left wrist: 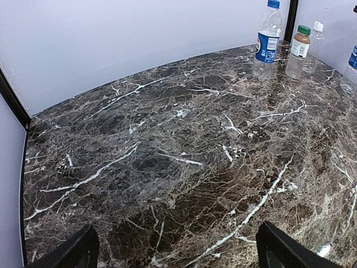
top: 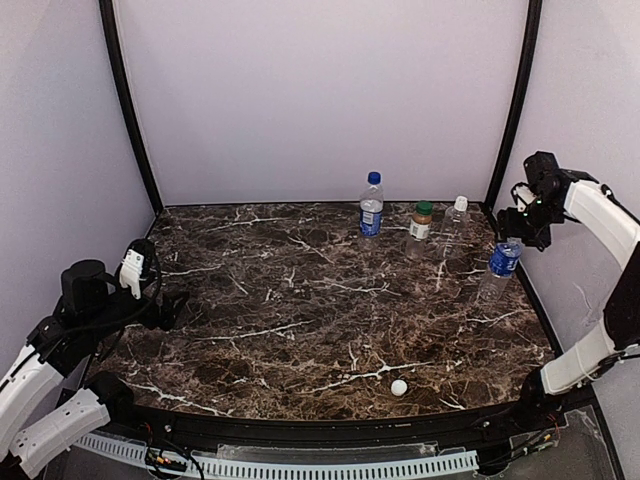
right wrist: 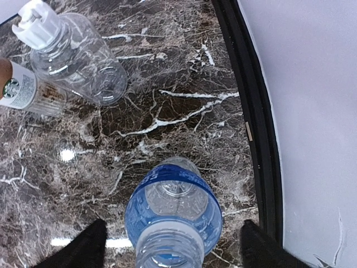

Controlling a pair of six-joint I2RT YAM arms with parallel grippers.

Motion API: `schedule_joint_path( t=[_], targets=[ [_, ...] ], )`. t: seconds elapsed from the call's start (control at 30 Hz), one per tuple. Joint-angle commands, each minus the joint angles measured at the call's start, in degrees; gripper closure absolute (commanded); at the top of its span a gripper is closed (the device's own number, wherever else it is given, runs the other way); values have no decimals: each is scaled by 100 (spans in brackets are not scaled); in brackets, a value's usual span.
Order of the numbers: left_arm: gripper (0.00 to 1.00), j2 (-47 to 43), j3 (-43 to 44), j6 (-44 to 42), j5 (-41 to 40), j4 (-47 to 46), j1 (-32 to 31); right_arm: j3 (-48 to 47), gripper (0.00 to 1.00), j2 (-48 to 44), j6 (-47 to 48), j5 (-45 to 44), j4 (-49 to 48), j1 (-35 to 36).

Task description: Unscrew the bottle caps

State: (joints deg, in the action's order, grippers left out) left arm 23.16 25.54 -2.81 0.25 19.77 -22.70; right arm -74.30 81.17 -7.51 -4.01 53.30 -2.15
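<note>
Nearest the table's near edge, right of centre, a small round white plastic cap [top: 399,387] lies loose on the dark brown marble-patterned table [top: 260,330], well apart from every bottle.

Further right, close to the table's right edge, an upright clear plastic bottle with a blue label [top: 503,262] stands with its neck open at the top; the right wrist view looks straight down on it. The right gripper [right wrist: 173,223] hangs directly over this bottle. Its two black fingers [right wrist: 89,245] are spread wide, one on each side of the neck, and touch nothing.

Along the far edge, right of centre, three more bottles stand upright in a loose row, each with its cap on:
- On the left is a tall clear bottle with a blue label [top: 371,215], topped by a blue cap [top: 374,178].
- In the middle is a shorter clear bottle with a tan label [top: 420,228], topped by a green cap [top: 424,207].
- On the right, near the middle one, is a plain clear bottle [top: 456,225], topped by a ridged white cap [top: 461,201].

The left gripper [left wrist: 177,234] hangs well above the near left part of the table, well apart from all the bottles. Its jaws stand wide apart, with only the table surface between them.
</note>
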Motion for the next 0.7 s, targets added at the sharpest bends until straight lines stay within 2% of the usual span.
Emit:
schedule_joint_path(
  t=[0.0,0.23,0.43,0.67],
  targets=[
    [1,-35,-126,-62,202,-69,37,-441,3,122,131,175,50,-9],
    [1,-1,-171,-13,243,-104,128,-1220,3,421,522,358,-701,491],
    [1,17,-190,-7,287,-111,394,-1800,12,1176,398,260,-1239,802],
    [2,88,-237,-31,411,-174,617,-2467,26,2292,243,144,-1229,954]
  ],
)
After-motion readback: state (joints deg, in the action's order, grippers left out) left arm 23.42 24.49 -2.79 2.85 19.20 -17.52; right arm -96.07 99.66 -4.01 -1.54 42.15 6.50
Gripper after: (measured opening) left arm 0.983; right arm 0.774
